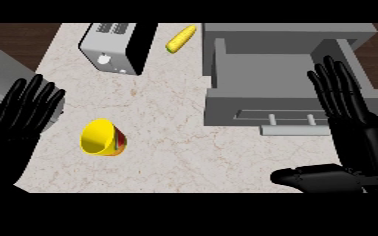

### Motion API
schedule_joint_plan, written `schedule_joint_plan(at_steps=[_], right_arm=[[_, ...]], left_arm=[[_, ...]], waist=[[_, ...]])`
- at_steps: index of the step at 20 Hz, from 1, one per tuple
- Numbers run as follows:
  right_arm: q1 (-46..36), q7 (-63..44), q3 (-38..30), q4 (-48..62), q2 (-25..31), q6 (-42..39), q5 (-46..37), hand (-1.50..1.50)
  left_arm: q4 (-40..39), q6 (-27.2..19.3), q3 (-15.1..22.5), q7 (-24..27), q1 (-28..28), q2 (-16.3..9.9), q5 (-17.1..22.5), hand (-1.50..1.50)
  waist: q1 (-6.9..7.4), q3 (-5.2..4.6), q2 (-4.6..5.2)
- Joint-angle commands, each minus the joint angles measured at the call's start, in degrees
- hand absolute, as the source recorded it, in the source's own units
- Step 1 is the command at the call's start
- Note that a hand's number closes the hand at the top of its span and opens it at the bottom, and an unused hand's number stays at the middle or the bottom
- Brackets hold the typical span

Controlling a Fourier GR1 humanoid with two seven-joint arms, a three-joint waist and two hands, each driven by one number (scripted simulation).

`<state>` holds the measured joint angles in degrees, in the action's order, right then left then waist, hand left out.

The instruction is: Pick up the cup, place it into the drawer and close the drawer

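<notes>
Marbled counter (184, 130) carries the yellow cup (102, 138), standing upright near the left edge, well apart from the open grey drawer (269, 75) at the right edge. Left hand (29, 110) and right hand (343, 105) are spread and hold nothing, so the cup is not yet grasped.

The yellow cup (102, 137) stands upright near the counter's (170, 130) left edge, mouth upward, apparently red outside; the grey drawer (284, 80) stands pulled open at the right edge.
</notes>
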<state>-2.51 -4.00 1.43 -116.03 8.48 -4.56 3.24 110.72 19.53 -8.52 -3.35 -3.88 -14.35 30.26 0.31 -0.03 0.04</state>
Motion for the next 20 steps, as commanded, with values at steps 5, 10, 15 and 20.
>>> schedule_joint_plan(at_steps=[5, 10, 15, 20], right_arm=[[-6.6, -0.3, -4.5, 7.1, 1.4, -3.2, 3.8, -1.50], [-9.4, 0.3, -2.8, 8.8, 0.2, -2.2, 1.0, -1.50], [-9.4, -2.2, -3.2, 6.2, 0.8, -2.1, 0.8, -1.50], [-13.2, -2.6, -7.0, 9.9, 3.1, -4.5, 3.3, -1.50]], left_arm=[[-12.9, 5.8, -3.5, 2.8, 2.7, -1.5, -2.0, -1.50], [-23.5, 9.2, -4.2, 9.8, 3.4, -1.6, -7.9, -1.50], [-39.8, 11.5, -6.1, 18.8, 8.8, -3.5, -14.4, -1.50], [-44.9, 11.1, -6.5, 23.7, 7.5, -3.5, -17.7, -1.50]], waist=[[-0.28, 0.03, 0.00], [-0.19, 0.02, 0.00], [-0.65, -0.01, 0.07], [-0.29, 0.02, 0.00]])
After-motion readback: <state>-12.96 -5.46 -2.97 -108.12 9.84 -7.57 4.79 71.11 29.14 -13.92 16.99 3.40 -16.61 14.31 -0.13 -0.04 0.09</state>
